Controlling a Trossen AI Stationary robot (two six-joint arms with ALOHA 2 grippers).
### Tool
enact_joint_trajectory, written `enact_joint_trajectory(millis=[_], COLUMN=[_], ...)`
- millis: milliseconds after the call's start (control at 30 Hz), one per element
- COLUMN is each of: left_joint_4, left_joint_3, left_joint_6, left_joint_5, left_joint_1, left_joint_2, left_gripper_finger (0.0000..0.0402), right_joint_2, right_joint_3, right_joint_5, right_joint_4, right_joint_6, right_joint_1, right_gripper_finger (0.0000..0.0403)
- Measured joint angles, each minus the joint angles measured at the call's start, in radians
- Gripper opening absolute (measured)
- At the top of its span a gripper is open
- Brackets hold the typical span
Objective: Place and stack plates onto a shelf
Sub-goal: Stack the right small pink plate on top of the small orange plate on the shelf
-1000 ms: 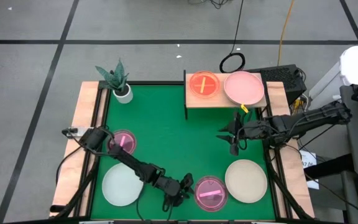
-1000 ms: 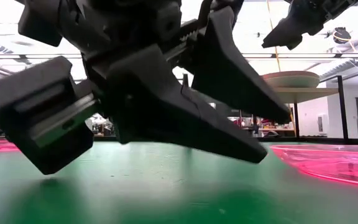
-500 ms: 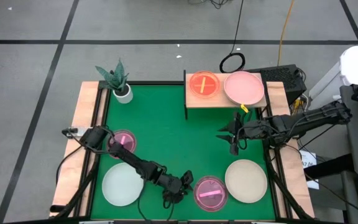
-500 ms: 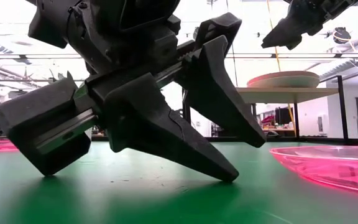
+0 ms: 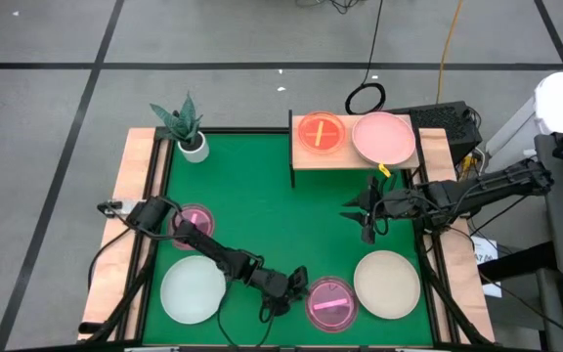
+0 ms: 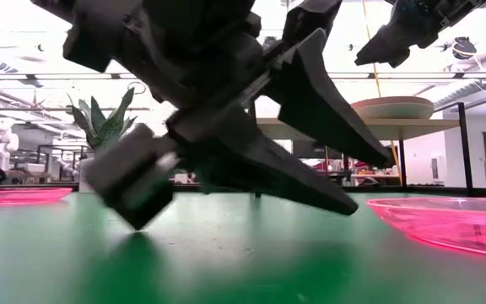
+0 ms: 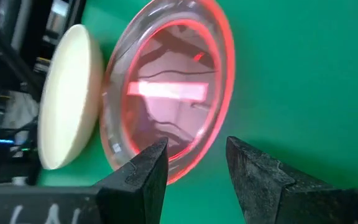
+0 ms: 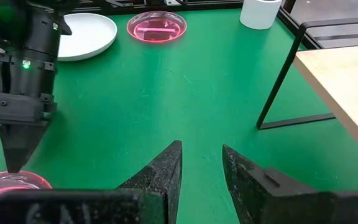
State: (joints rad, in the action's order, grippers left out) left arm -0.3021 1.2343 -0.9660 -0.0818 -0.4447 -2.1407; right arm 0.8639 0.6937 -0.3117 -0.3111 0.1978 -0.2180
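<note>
High view: the left claw (image 5: 291,287) was seen low over the green surface (image 5: 262,210), just beside the rim of a see-through magenta plate (image 5: 330,302) near the front edge. In the left wrist view its fingers (image 7: 143,171) were seen spread apart with nothing between them, pointed at that plate's near rim. A beige plate (image 5: 387,284) lay just beside the magenta one. A pale blue-green plate (image 5: 193,289) and a second magenta plate (image 5: 194,221) lay on the left side of the surface. On the shelf (image 5: 352,158) at the back, an orange plate (image 5: 321,132) and a pink plate (image 5: 383,136) sat side by side. The right claw (image 5: 364,214) was held above the surface in front of the shelf, its fingers (image 8: 166,168) parted and empty. A potted plant (image 5: 186,125) stood at the back left corner.
</note>
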Motion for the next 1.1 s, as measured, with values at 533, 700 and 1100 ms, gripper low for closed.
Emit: enact_joint_trajectory(millis=[533,700,1100], left_joint_4=[0.000,0.002,0.016], left_joint_3=[0.000,0.000,0.000], left_joint_6=[-0.146,-0.145,-0.085], left_joint_5=[0.058,0.055,0.051], left_joint_1=[0.044,0.055,0.055], left_joint_2=[0.000,0.000,0.000], left_gripper_finger=[0.0168,0.0168,0.0168], right_joint_2=[0.000,0.000,0.211], right_joint_3=[0.000,0.000,0.140], right_joint_5=[-0.004,-0.001,0.028], right_joint_4=[0.047,0.081,0.052], right_joint_6=[-0.002,0.044,0.069], right_joint_1=[0.000,-0.001,-0.204], right_gripper_finger=[0.0100,0.0100,0.0051])
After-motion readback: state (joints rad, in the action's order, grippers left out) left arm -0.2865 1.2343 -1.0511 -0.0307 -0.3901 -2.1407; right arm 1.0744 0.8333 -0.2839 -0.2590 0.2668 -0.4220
